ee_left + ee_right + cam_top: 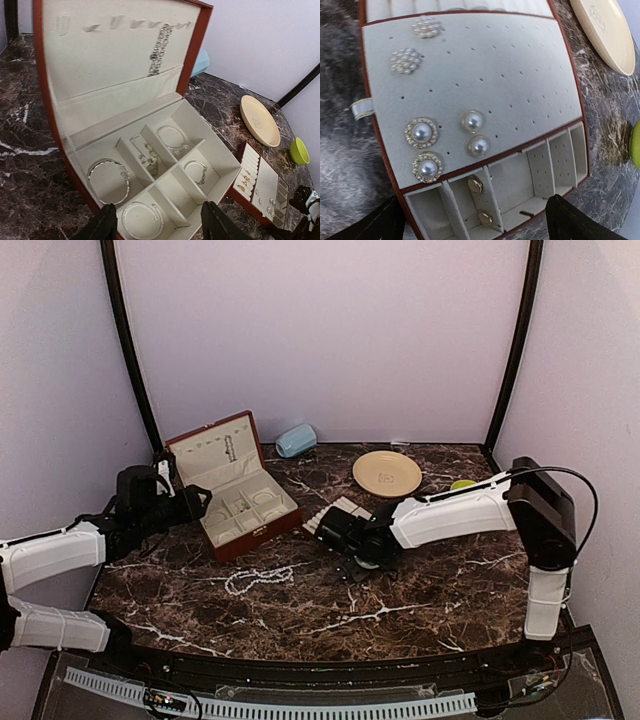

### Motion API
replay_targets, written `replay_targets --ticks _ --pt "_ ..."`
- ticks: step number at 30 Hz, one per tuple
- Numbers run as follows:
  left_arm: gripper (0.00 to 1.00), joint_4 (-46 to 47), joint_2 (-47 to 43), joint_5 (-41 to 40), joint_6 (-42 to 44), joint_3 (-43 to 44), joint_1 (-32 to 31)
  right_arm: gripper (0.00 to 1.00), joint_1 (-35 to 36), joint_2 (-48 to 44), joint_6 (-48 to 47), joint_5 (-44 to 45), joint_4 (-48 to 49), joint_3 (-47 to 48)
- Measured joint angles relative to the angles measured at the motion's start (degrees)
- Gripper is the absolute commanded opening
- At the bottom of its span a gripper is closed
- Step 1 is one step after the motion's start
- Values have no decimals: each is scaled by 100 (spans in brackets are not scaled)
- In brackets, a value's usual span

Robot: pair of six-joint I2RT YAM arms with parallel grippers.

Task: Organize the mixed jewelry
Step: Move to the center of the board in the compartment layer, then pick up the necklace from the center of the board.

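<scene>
Lying on marble table before box, pearl strand runs left-right, right end slightly farther | left claw parted, empty, by box's left end | right claw spread wide, empty, above earring tray

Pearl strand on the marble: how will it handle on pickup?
Probably floppy: the pearl strand lies in loose, irregular loops on the table, so a pinch would likely lift one section while the rest dangles. Its beads look small and round, so they may slip from a grip.
</scene>
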Motion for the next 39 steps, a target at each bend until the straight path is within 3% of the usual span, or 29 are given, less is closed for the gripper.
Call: replay_targets --ticks 6,14,23,29,39 --pt "64 -138 -247 212 -317 -251 557 97 -444 -223 -133 -48 72 -144" --pt "65 -190 -234 455 -710 -632 603 89 -463 -1051 -507 -1003 675 -55" --pt "64 205 588 796 -1067 -804 603 88 -269 -785 -560 -1635 1134 393" --pt "57 509 1261 1003 -1121 -752 601 63 -50 -197 -675 -1967 1303 774" --pt "44 522 1364 905 -857 -612 601 41 39 431 -697 -2653 1685 1001"
